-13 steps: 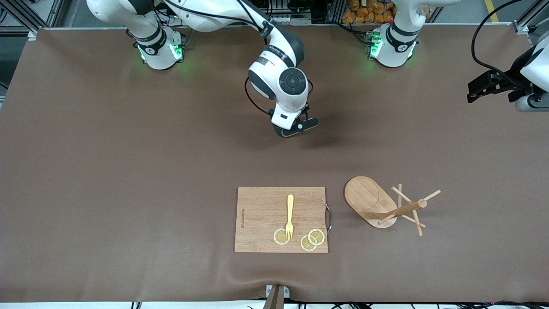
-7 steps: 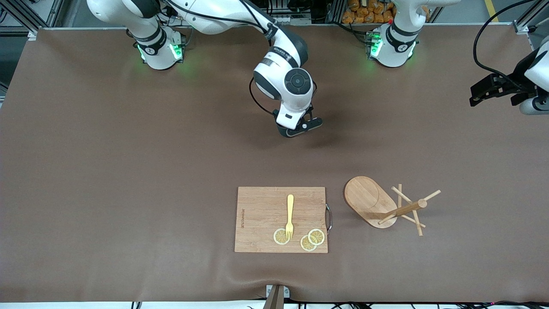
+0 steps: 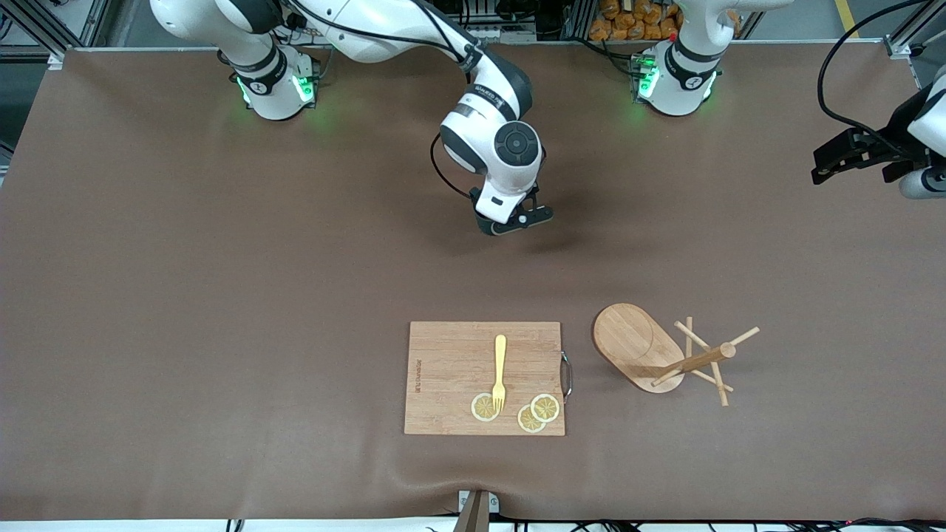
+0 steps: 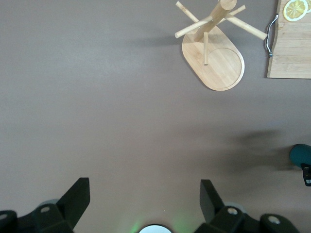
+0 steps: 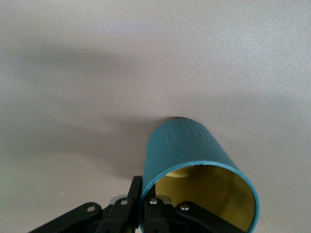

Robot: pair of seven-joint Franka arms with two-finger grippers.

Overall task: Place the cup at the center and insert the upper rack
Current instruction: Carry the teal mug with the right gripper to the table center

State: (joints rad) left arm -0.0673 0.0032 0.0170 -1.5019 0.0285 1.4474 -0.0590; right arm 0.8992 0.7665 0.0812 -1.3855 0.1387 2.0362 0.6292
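Clamped on the rim of the cup (image 5: pixel 194 165), the right gripper (image 3: pixel 515 222) is held over bare table at about twelve o'clock from the cutting board (image 3: pixel 484 377). The upper rack (image 3: pixel 669 355) is seen at the board's three o'clock — beside it. The left gripper (image 3: pixel 850 154) waits, fingers (image 4: pixel 75 199) spread apart — at the table's edge.

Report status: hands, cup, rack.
Right hand shut on cup, over bare table middle. Left hand open, waiting at its table end. Upper rack standing upright beside cutting board. Nothing in the way.
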